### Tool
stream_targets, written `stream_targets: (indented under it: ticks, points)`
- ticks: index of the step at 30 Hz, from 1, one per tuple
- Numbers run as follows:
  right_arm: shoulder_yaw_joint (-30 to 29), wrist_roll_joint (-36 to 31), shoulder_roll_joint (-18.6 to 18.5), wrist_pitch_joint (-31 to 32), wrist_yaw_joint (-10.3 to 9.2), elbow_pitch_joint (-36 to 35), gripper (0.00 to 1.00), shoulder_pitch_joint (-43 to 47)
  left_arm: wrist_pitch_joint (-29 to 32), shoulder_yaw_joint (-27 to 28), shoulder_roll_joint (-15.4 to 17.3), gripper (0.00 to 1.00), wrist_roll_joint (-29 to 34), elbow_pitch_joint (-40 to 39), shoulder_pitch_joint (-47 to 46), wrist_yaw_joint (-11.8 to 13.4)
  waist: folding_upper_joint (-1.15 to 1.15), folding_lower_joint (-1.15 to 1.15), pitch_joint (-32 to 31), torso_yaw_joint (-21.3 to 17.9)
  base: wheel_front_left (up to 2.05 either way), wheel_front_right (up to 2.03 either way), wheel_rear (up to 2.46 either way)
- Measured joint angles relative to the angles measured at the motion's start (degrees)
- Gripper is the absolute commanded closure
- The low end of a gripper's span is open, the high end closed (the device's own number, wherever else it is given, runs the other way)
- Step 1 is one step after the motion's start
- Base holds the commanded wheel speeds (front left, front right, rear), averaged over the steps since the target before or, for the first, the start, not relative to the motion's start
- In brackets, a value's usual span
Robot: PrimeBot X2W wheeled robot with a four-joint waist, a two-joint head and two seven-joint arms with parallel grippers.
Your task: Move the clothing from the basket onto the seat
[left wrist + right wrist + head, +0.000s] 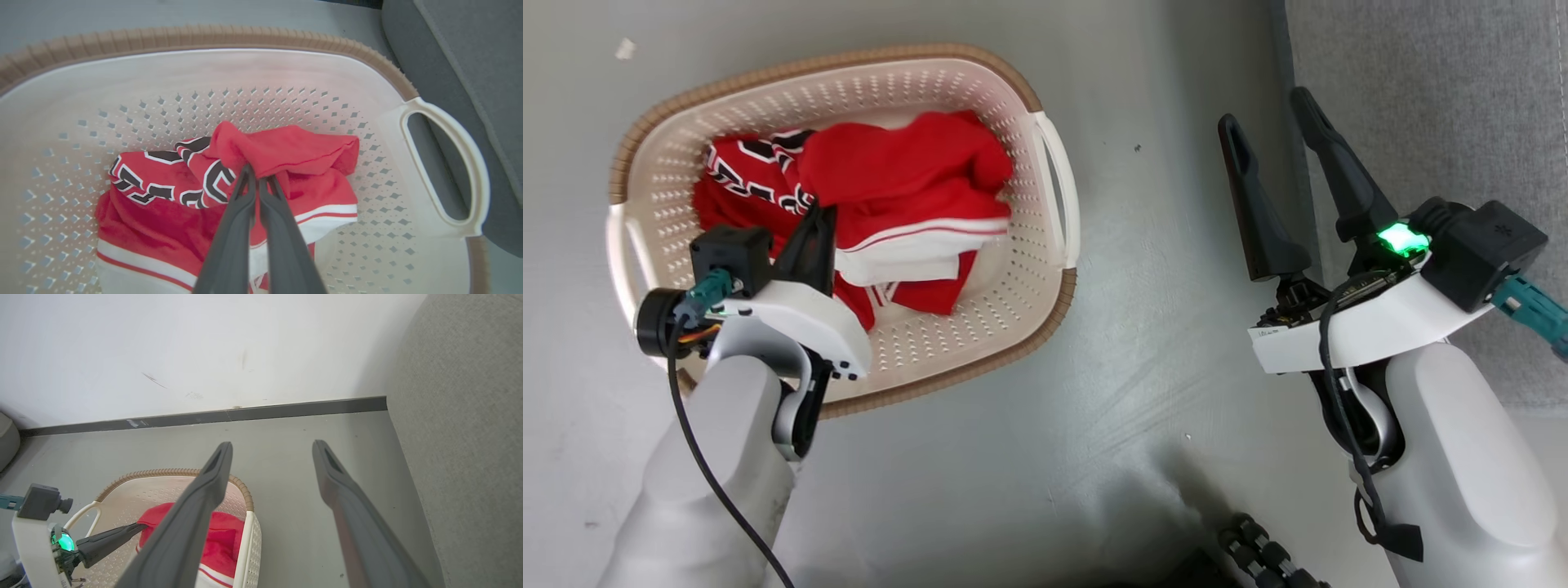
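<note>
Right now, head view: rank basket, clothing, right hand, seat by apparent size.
1. basket
2. clothing
3. right hand, inflated by nearness to the camera
Unranked: seat, cropped by the frame; its visible part looks roughly basket-sized.

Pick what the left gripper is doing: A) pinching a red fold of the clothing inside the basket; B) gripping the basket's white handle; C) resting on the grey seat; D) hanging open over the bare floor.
A: the left wrist view shows the left gripper with its jaws closed on a raised red fold of the clothing, within the basket.
</note>
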Motion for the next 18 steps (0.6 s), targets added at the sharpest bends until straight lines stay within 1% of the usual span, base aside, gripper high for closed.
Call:
stream_targets:
  ticks: [12,13,18]
  points:
    - [-1.45,-2.33,-0.1,0.01,0.0,2.97,0.0,0.7,-0.49,-1.51,-1.4,1.0,-1.48,-1.52,4.1,-1.6,0.0,0.0,-5.75,3.11,0.0,0.0,0.0]
    - [-1.58,-2.5,-0.1,0.01,0.0,3.13,0.0,1.02,-0.51,-1.6,-1.52,1.0,-1.66,-1.58,4.66,-1.99,0.0,0.0,-6.32,3.38,0.0,0.0,0.0]
    - [-2.25,-2.86,-0.11,0.01,0.0,4.2,0.0,3.39,-1.15,-2.03,-2.05,1.0,-1.9,-2.09,6.62,-2.35,0.0,0.0,-9.32,4.75,0.0,0.0,0.0]
